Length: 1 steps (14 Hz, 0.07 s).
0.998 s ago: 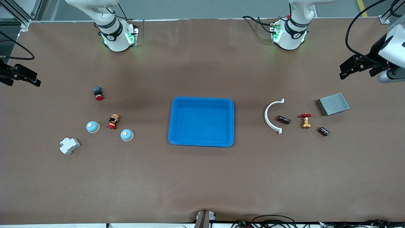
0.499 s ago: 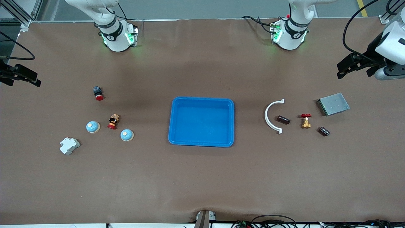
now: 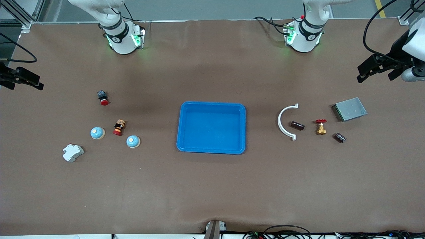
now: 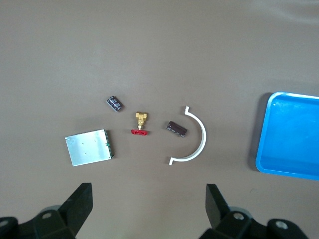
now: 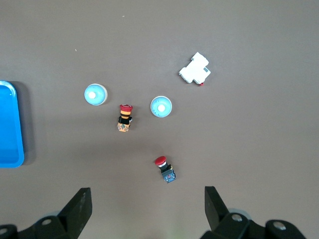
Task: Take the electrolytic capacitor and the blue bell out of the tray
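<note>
Below left hand, capacitor, untouched

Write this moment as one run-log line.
left gripper: open, high above table | right gripper: open, empty | capacitors, bells: on table | blue tray: empty

Matt brown table cover, glossy plastic tray.
Grey box brushed metal; valve shiny brass; white clip smooth plastic; bells glossy blue; capacitor dark, slightly shiny.
</note>
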Available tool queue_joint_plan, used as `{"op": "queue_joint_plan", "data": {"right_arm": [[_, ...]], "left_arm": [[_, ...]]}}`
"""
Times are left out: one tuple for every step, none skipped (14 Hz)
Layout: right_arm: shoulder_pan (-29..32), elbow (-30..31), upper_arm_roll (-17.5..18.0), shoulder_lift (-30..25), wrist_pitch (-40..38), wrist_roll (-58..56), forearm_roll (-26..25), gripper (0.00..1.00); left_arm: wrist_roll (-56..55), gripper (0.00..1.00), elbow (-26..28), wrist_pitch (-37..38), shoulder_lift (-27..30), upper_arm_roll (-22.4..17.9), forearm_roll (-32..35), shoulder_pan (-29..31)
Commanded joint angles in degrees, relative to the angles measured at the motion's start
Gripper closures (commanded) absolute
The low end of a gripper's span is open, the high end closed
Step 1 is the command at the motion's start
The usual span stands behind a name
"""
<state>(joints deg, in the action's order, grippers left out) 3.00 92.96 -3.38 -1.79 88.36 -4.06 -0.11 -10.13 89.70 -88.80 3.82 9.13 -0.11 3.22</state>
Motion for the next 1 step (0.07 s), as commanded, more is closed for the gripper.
{"op": "queue_joint_plan", "data": {"right_arm": [[0.3,0.6,0.4,-0.6,-0.2,0.7,0.8,0.0]], "left_arm": [[0.6,0.0,-0.8,0.4,0.0,-0.1,-0.9,0.4]]}}
